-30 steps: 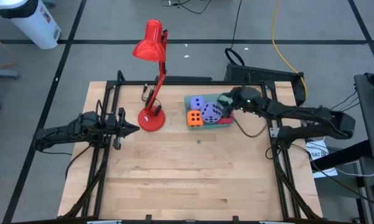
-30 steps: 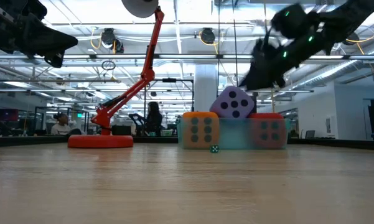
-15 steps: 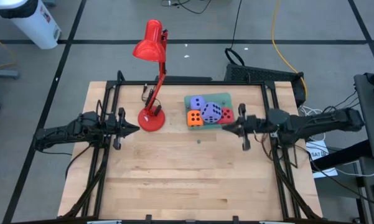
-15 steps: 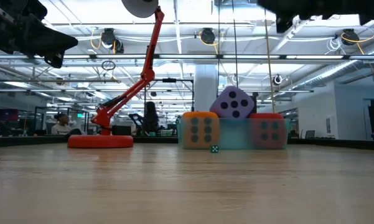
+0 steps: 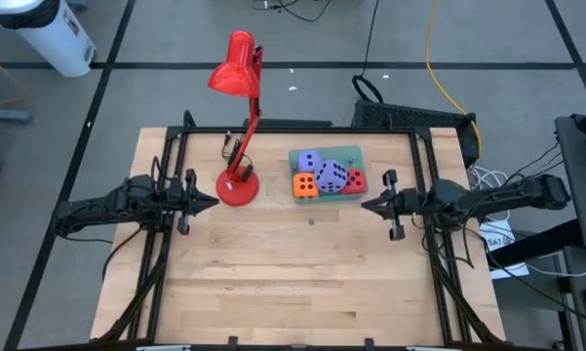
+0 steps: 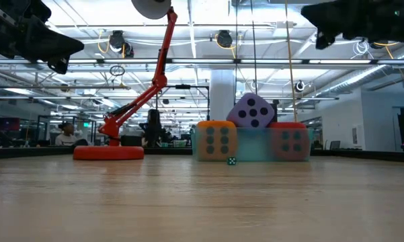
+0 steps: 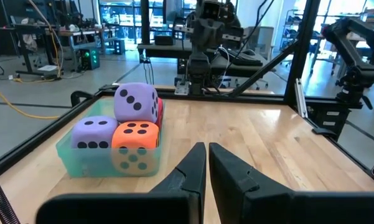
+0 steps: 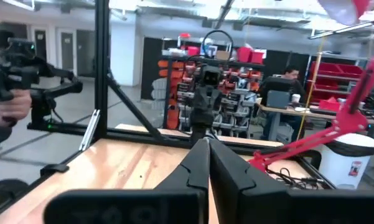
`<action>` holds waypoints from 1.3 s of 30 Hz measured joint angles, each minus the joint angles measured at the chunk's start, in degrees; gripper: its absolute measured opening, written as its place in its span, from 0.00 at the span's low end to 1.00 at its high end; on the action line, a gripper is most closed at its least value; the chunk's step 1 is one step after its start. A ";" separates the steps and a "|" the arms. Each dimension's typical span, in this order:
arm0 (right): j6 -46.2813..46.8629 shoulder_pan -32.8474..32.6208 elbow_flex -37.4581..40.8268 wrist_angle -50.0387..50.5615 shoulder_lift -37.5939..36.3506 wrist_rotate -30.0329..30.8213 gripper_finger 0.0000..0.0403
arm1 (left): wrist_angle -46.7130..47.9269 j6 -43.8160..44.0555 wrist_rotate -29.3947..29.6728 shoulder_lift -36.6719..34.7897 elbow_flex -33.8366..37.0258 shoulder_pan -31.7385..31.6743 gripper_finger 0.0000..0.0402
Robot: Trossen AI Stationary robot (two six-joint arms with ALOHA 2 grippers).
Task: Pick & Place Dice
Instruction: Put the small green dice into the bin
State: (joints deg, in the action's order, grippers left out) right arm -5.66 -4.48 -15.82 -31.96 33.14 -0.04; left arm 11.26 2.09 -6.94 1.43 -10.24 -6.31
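The wooden surface [image 5: 293, 273] filled the middle of the high view, framed by dark rails on its left and right sides. A red desk lamp [image 5: 239, 127] stood on it left of centre, its round base [image 5: 238, 186] near the far half and its shade leaning out past the far edge.

The left arm [image 5: 107, 207] lay along the left side, and the left gripper [image 5: 208, 200] hung just beside the lamp base, above the wood, its fingers [image 7: 193, 168] clenched together with only a thin slit between them and nothing in them. The right arm [image 5: 488, 198] reached in from the right side, and the right gripper [image 5: 369, 207] hung above the wood just right of the bin, fingers [image 8: 202, 163] pressed shut on nothing.

A pale green translucent bin [image 5: 352, 154] sat at the far middle of the surface, between the lamp base and the right gripper, and all four dice were in it. One lavender die [image 5: 310, 162] lay in the bin's far left part; the second lavender die [image 5: 332, 176] was perched tilted on top of the others. The orange die [image 5: 305, 185] sat at the near left corner, and the red die [image 5: 355, 182] at the near right, partly hidden by the tilted lavender one.

A tiny green speck [image 6: 231, 160] lay on the wood just in front of the bin in the low view.
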 joint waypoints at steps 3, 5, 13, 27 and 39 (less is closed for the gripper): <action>1.72 1.20 2.88 -0.03 -4.16 -0.01 0.00 | 0.17 -0.02 0.00 0.00 0.00 0.01 0.07; 2.72 1.68 4.84 -0.32 -6.86 0.02 0.00 | 0.21 0.14 0.00 0.01 0.00 0.02 0.07; 4.72 1.86 14.77 -10.82 -10.11 0.26 0.00 | 0.60 1.90 -0.69 0.06 0.00 0.04 0.07; 4.74 1.86 14.70 -9.02 -7.29 19.59 0.01 | -22.99 7.71 1.91 28.56 -1.46 9.49 0.01; 5.68 1.80 14.76 -8.97 -5.89 19.52 0.01 | -32.54 -1.64 17.11 72.72 -22.71 19.72 0.02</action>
State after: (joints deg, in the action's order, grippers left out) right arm 0.01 -2.68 -1.06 -40.93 27.24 19.48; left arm -21.28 0.45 10.17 74.15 -32.95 13.42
